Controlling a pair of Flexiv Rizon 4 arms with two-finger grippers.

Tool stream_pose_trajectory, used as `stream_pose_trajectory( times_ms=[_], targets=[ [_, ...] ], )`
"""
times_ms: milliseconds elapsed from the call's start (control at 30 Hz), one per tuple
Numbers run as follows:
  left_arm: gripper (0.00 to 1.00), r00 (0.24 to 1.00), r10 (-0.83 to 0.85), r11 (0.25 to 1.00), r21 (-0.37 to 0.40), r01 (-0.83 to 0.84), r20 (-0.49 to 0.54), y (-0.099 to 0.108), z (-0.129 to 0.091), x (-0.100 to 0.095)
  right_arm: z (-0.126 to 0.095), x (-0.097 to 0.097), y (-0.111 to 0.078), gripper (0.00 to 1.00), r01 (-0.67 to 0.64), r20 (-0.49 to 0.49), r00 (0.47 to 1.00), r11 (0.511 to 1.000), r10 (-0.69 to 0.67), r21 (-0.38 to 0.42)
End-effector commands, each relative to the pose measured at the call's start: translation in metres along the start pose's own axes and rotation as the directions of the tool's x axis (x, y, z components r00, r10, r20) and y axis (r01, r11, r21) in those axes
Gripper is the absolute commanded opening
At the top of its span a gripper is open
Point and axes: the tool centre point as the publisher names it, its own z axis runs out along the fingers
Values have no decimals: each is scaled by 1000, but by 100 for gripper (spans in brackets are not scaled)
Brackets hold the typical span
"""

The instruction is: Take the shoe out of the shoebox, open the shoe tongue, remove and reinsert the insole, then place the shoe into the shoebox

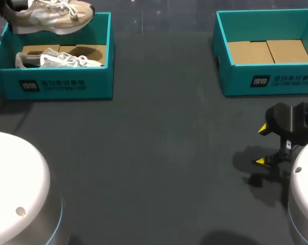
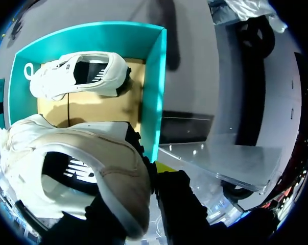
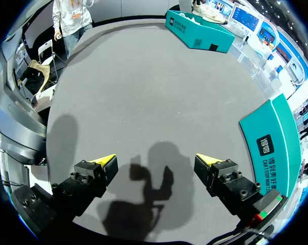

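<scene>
1. The shoe [image 1: 49, 15] hangs above the left box [image 1: 67, 84], with the left gripper [image 2: 149, 176] clamped on its collar rim.
2. The right gripper [image 3: 156, 163] hovers over the table [image 1: 159, 143], fingers apart.
3. The shoe looks light and soft-sided, so the stiffer heel should give the firmest hold.

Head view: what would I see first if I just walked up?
A beige-and-white lace-up sneaker hangs in the air over the teal cardboard shoebox at the far left of the dark table, and a white-and-grey lace-up sneaker lies inside that box. At the near right, the right gripper hovers open, its yellow tips bright above the table.
</scene>
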Motion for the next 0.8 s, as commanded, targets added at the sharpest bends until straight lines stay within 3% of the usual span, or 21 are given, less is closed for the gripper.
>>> stream_pose_trajectory(
  times_ms=[33, 233, 700, 800],
  targets=[
    [0, 1000, 15, 999, 31, -15, -21, 6, 10, -3, -1, 2, 0, 100, 0, 3, 1000, 1000, 0, 2],
    [0, 997, 30, 997, 71, -25, -72, 0, 27, -4, -1, 2, 0, 100, 0, 3, 1000, 1000, 0, 2],
    [0, 997, 23, 998, 68, -18, -79, 0, 27, -4, -1, 2, 0, 100, 0, 3, 1000, 1000, 0, 2],
    [0, 996, 53, 995, 92, -46, -69, -2, 36, -12, -1, 2, 0, 100, 0, 3, 1000, 1000, 0, 2]
  ],
)
